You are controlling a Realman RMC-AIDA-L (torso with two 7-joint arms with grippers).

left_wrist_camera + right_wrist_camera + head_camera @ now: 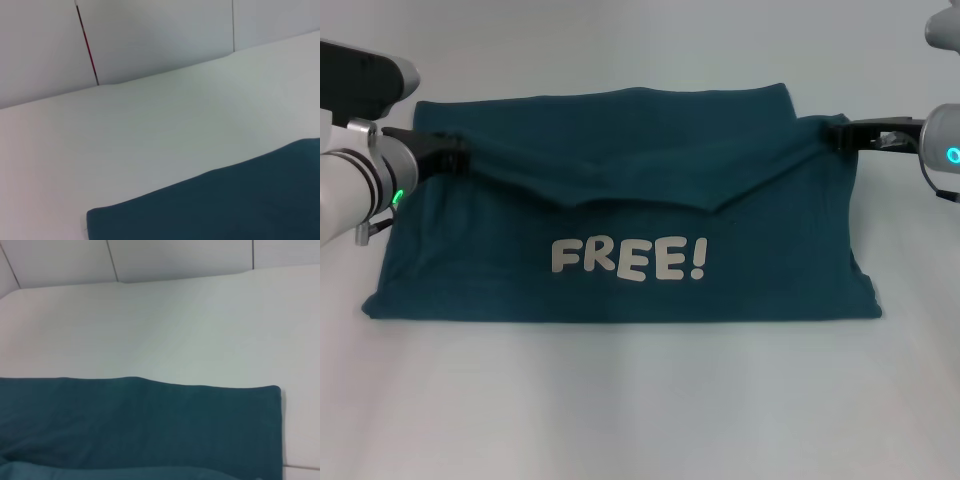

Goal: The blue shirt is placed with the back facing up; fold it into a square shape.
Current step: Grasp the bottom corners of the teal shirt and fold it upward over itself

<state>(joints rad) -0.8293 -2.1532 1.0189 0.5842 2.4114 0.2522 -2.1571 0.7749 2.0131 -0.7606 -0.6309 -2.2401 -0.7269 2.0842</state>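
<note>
In the head view the shirt (620, 240) lies across the middle of the frame on a pale bench (640, 410), spread wide as a broad band, with white "FREE!" lettering (628, 259) showing just below centre. A fold of cloth hangs over its upper half, sagging in a shallow dip above the lettering and pulled taut toward both upper corners. At the left edge of the frame the left hand (458, 157) reaches in from its white arm, its dark fingers closed on the shirt's upper left corner, which is drawn up into a pinched ridge. At the right edge the right hand (842, 133) reaches in level from the other side, its dark fingers clamped on the shirt's upper right corner, the cloth there likewise gathered to a point. The lower hem lies flat on the bench, reaching almost from the left edge to the lower right of the frame. In the left wrist view only the bench and a corner of the shirt (225, 200) show, the cloth filling the lower right of the frame with a clean edge slanting upward; no fingers appear. In the right wrist view the shirt (140, 430) covers the lower part of the frame, its straight edge ending in a squared corner at the right, with bare bench above; a lighter fold shows along the bottom edge.
</note>
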